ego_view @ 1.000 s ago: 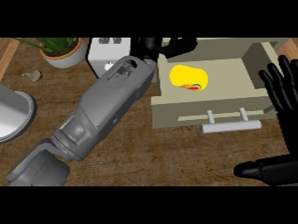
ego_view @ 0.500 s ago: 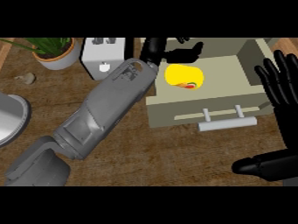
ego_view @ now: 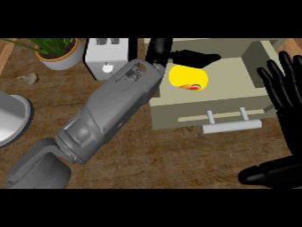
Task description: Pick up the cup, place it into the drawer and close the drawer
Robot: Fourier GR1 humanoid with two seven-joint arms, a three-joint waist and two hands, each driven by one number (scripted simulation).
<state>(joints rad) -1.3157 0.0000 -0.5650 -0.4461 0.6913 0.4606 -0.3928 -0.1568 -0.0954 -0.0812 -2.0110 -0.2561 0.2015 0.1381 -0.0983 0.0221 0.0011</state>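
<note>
Yellow cup (ego_view: 187, 79) sits inside the open drawer (ego_view: 245, 91); left hand (ego_view: 179, 55) spread above, right hand (ego_view: 290, 88) open: next, push the handle (ego_view: 231, 127).

left hand (ego_view: 179, 55) crowds the drawer (ego_view: 245, 95) beside the cup (ego_view: 188, 79); its right half lies free.

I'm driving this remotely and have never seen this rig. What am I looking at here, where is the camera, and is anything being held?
The camera sits at the robot's head, looking steeply down at a wooden counter. The grey forearm ends in the black left hand, reaching over the open drawer. The yellow cup sits in the drawer just under that hand; the fingers are not gripping it. The right hand rests open at the right edge. Also there: a potted plant, a toaster.
</note>
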